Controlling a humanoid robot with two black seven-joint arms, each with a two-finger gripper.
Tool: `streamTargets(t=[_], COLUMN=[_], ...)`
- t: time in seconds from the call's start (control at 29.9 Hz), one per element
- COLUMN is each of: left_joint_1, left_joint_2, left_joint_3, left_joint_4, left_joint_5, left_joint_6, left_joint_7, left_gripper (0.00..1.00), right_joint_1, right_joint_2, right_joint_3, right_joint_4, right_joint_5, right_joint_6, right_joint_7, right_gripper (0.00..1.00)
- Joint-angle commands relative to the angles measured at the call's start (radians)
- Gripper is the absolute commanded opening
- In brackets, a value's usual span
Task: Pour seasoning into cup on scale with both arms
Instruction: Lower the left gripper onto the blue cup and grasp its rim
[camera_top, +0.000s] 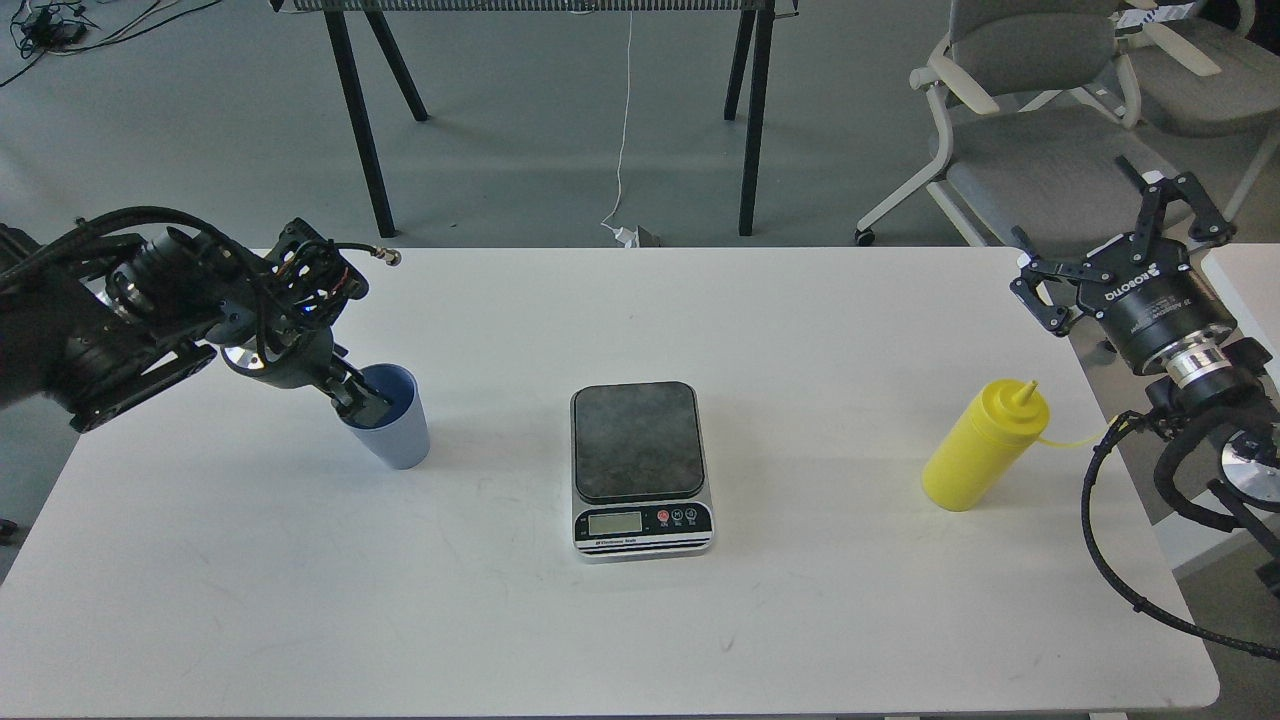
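The light blue cup (400, 430) stands on the white table (640, 620) at the left. My left gripper (360, 398) reaches down onto its near-left rim, one finger inside and one outside, pinched on the wall. The scale (638, 440) sits in the middle of the table with its dark plate bare. The yellow seasoning bottle (980, 450) stands at the right, its small cap hanging off to the right on its tether. My right gripper (1085, 215), marked ROBOTIQ, is wide open and empty, above and behind the bottle near the table's right edge.
Black table legs (360, 130) and a white cable (625, 120) stand on the floor behind the table. Grey office chairs (1040, 110) are at the back right. A second white surface (1245, 280) adjoins the right edge.
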Motion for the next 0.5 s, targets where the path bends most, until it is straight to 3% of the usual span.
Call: streamTargets(t=[0.0, 0.07, 0.47], left_joint_1=[0.001, 0.001, 0.002], left_joint_2=[-0.001, -0.003, -0.006], left_joint_3=[0.001, 0.001, 0.001], left_joint_4=[0.005, 0.008, 0.01], left_joint_5=[0.003, 0.003, 0.006], left_joint_6=[0.0, 0.0, 0.0], left_joint_7=[0.0, 0.0, 0.0], left_gripper=[0.52, 0.33, 0.05], right_joint_1=[-0.002, -0.008, -0.022], right_joint_2=[0.001, 0.0, 0.0], right_joint_3=[0.001, 0.002, 0.004], right_joint_4=[0.002, 0.0, 0.002], right_joint_5=[0.0, 0.0, 0.0], right_joint_6=[0.0, 0.0, 0.0], right_joint_7=[0.0, 0.0, 0.0], right_gripper=[0.99, 0.99, 0.99])
